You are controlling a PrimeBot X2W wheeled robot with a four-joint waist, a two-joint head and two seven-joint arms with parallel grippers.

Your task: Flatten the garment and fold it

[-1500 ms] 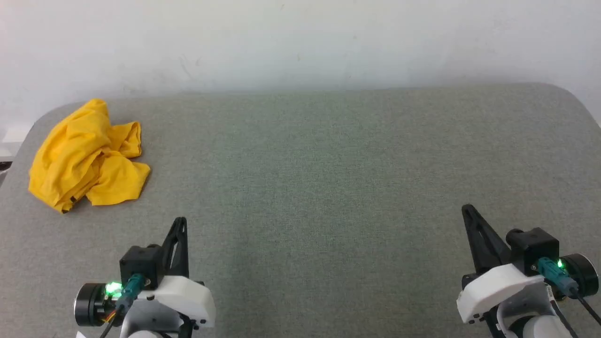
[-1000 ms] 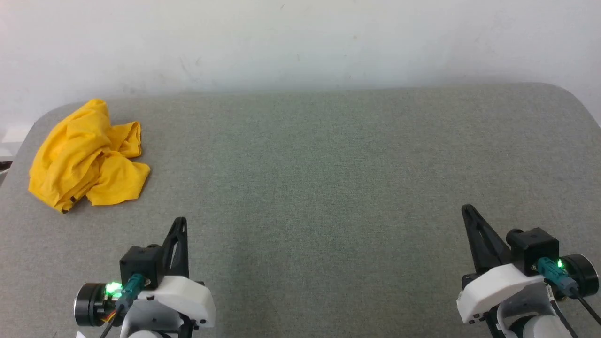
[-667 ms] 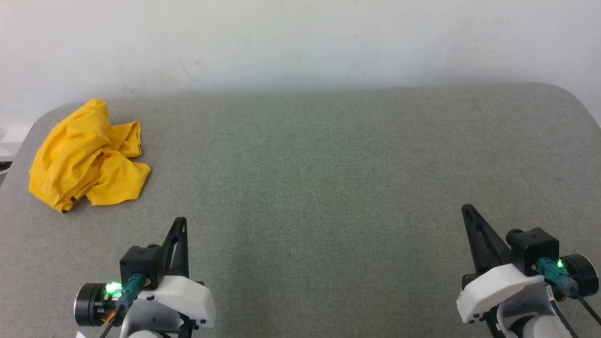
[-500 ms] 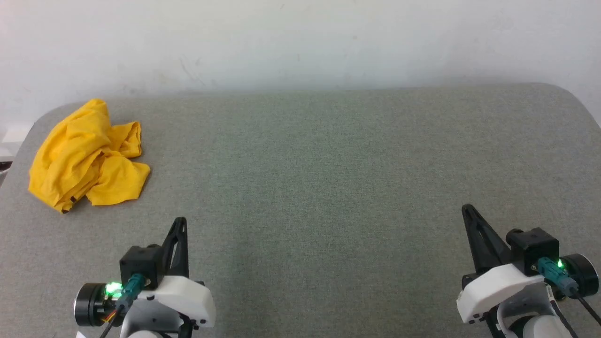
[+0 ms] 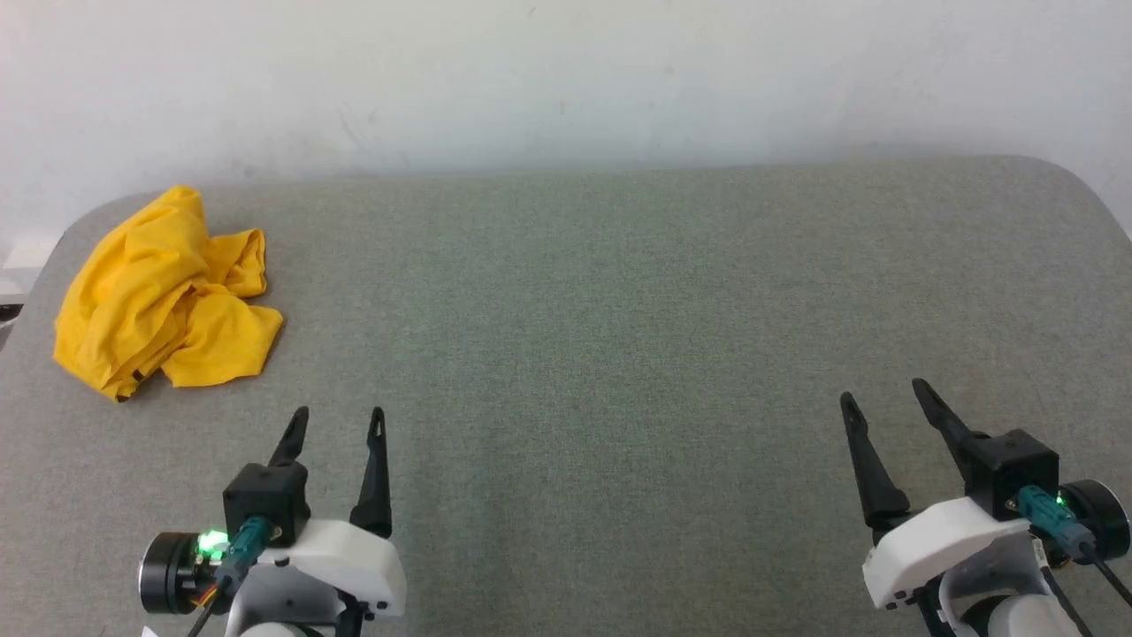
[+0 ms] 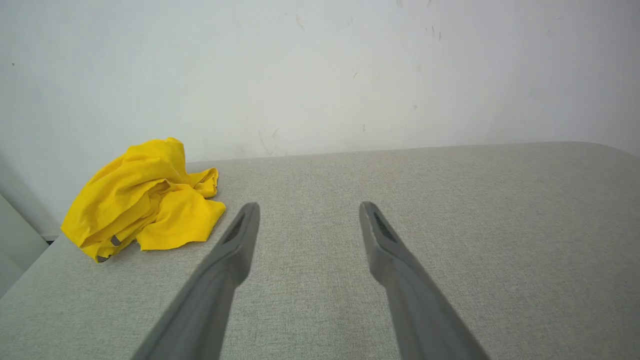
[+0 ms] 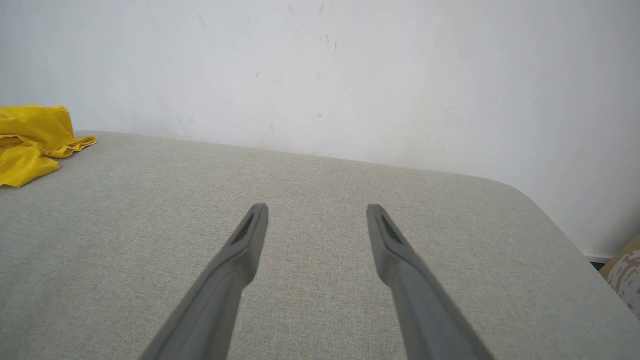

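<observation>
The garment is a bright yellow T-shirt lying crumpled in a heap at the far left of the grey table; only plain yellow cloth shows. The same heap appears in the left wrist view and at the left edge of the right wrist view. My left gripper hovers near the front left, below and right of the heap, open with nothing between its fingers. At the front right my right gripper is open too, fingers apart over bare table.
A white wall runs along the table's far edge. The table's corners are rounded and its left edge lies close to the heap. A brown patterned object sits beyond the table's right edge.
Both grippers have gone from shut to open. The garment and the arms have stayed where they were.
</observation>
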